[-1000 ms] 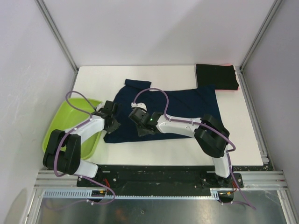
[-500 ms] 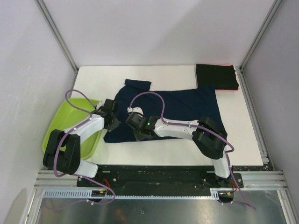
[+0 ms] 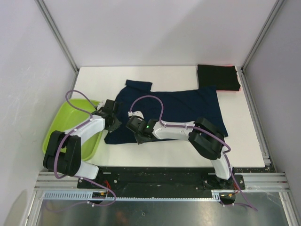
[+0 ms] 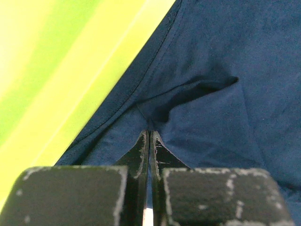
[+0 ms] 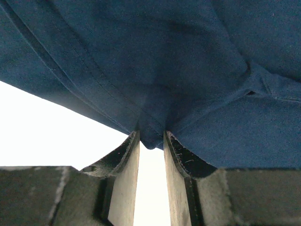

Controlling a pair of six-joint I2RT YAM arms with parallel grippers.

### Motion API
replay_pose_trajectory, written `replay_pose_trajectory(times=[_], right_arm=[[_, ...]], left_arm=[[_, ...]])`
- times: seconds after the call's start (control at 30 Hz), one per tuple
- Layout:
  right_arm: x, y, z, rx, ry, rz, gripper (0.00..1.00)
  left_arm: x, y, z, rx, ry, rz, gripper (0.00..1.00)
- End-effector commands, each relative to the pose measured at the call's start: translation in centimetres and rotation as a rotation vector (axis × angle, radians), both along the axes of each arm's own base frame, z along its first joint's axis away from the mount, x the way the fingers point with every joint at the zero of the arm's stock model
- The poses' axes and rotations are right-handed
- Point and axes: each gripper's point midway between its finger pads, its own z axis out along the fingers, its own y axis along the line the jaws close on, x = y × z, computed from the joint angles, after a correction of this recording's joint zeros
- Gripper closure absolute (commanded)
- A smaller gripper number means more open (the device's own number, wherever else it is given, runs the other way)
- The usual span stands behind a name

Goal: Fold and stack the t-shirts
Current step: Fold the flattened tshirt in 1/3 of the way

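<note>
The dark navy t-shirt (image 3: 181,106) lies spread flat on the white table, one sleeve pointing to the far left. My left gripper (image 3: 113,124) is shut on its left edge beside the tub; the left wrist view shows the jaws (image 4: 149,135) pressed together on the navy cloth (image 4: 211,103). My right gripper (image 3: 139,136) is at the shirt's near hem, close to the left gripper. In the right wrist view its narrowly spaced fingers stand around a fold of the navy hem (image 5: 155,84), not yet closed on it. The black t-shirt (image 3: 217,77) lies folded at the far right corner, a red-pink edge (image 3: 239,88) beneath it.
A lime-green plastic tub (image 3: 60,128) stands at the table's left edge, touching the shirt's left side; it also shows in the left wrist view (image 4: 70,66). Metal frame posts and grey walls enclose the table. Bare white table (image 3: 244,136) lies near right.
My right gripper has moved down and slightly nearer at the shirt's near hem. The left arm and both shirts have stayed where they were.
</note>
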Motion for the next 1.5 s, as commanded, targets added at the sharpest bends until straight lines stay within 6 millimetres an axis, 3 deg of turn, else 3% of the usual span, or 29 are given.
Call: replay_pose_trajectory(times=[0.0, 0.2, 0.67, 0.83, 1.17, 1.47], right_arm=[[-0.2, -0.1, -0.7, -0.019, -0.003, 0.017, 0.68], [0.2, -0.3, 0.1, -0.012, -0.015, 0.001, 0.72], [1.1, -0.6, 1.6, 0.018, -0.024, -0.029, 0.98], [2.1, -1.2, 3.4, 0.040, -0.049, -0.061, 1.00], [6.3, -2.8, 6.1, 0.102, -0.101, -0.144, 1.00], [10.9, -4.0, 5.5, 0.113, -0.137, -0.221, 1.00]], left_arm=[[1.7, -0.1, 1.5, -0.007, -0.056, 0.003, 1.00], [1.7, -0.2, 1.6, -0.008, -0.058, 0.003, 1.00], [1.8, -0.3, 1.7, -0.013, -0.060, -0.004, 1.00], [2.4, -0.7, 2.6, -0.024, -0.083, -0.020, 1.00], [6.3, -2.3, 5.6, -0.061, -0.157, -0.058, 1.00], [11.6, -4.5, 6.0, -0.091, -0.207, -0.093, 1.00]])
